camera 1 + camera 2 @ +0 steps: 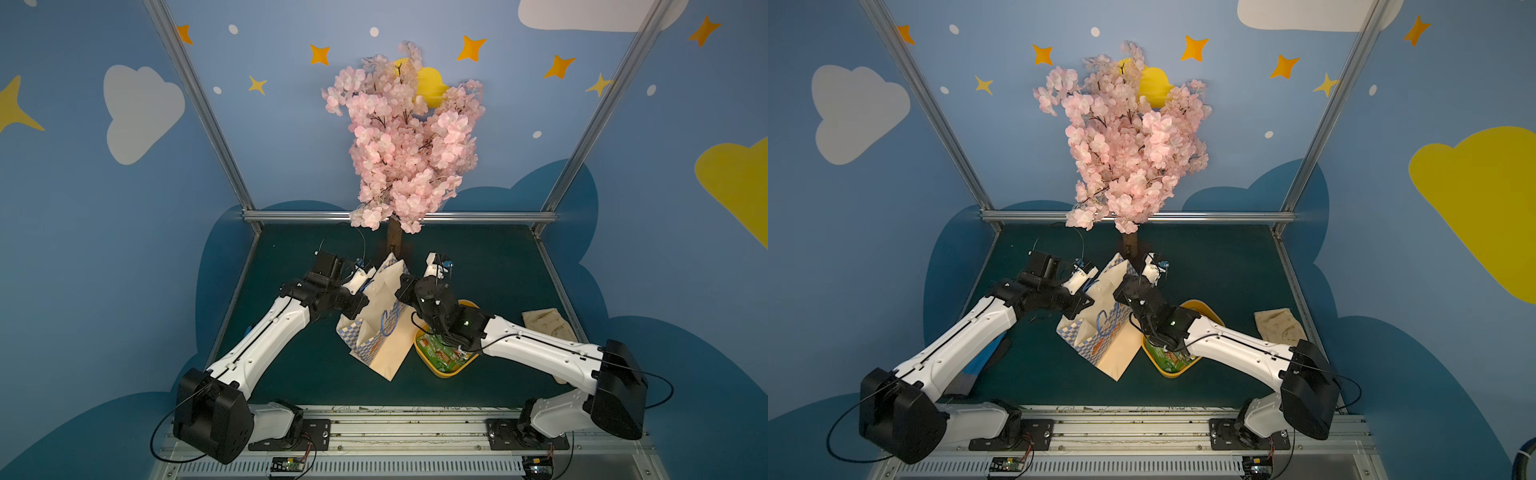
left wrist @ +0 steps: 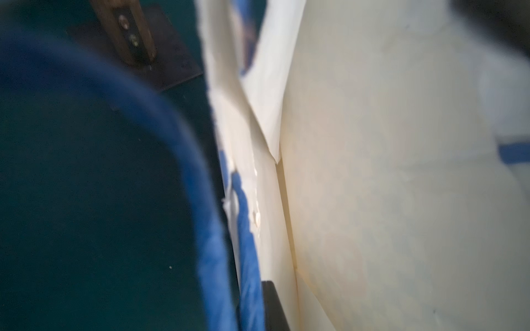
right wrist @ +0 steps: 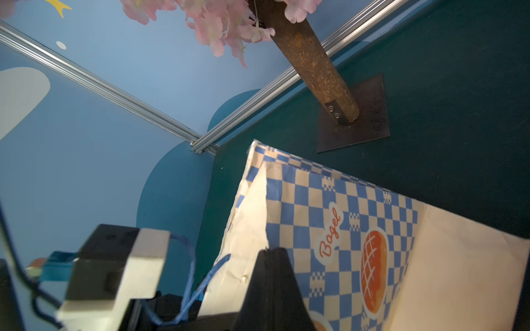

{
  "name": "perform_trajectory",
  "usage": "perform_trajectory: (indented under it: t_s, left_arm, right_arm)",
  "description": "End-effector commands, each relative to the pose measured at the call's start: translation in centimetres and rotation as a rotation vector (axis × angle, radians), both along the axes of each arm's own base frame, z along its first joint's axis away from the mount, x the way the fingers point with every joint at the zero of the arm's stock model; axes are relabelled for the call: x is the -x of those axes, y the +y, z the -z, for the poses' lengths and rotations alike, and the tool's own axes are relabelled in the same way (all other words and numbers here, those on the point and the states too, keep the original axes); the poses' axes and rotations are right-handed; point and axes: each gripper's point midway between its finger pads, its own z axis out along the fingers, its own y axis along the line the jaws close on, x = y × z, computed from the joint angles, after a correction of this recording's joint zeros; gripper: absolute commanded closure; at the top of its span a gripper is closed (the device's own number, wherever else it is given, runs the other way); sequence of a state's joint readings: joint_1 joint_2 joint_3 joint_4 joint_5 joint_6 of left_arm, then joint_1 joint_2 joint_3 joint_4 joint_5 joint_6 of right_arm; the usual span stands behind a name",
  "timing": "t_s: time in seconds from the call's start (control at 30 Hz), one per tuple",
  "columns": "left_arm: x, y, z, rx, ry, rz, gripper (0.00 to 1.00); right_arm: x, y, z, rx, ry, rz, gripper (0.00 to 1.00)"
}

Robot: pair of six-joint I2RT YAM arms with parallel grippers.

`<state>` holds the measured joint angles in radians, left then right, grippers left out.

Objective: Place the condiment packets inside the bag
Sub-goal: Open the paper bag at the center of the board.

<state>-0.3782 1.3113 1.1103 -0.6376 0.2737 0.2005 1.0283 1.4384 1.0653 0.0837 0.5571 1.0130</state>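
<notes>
Creased checkered paper bag (image 1: 384,349) sits beside glossy packets (image 1: 440,351) in yellow tray (image 1: 444,374).

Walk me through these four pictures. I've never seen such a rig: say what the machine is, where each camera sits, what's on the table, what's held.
It is a robot with two arms, each ending in a two-fingered gripper. Two pictures come from a camera pair overhead; the two close-ups come from cameras on the wrists. On the green table are a checkered paper bag, a yellow tray holding green condiment packets, a beige cloth and a blossom tree. The left gripper and the right gripper are both shut at the bag's top edge, apparently pinching it. No packet is held.
</notes>
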Motion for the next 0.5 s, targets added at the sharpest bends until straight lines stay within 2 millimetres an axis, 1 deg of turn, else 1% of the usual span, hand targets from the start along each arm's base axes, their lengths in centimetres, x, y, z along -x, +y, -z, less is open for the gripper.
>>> perform_trajectory:
  t_s: [0.0,0.1,0.23,0.47]
  left_arm:
    - [-0.3,2.5,-1.7,-0.134,-0.089,-0.038,0.97]
    - [-0.7,4.5,-3.2,-0.236,-0.174,-0.065,0.97]
    - [-1.3,6.5,-4.8,-0.352,-0.249,-0.093,0.97]
    - [-1.6,7.7,-8.0,-0.431,-0.347,-0.089,0.97]
  right_arm:
    - [-0.3,-2.4,0.6,0.060,0.013,0.047,1.00]
    - [-0.4,-3.8,1.9,0.091,0.042,0.061,1.00]
    - [-0.1,-5.2,2.5,0.113,0.060,0.059,1.00]
    - [0.7,-5.9,2.6,0.160,0.074,0.023,1.00]
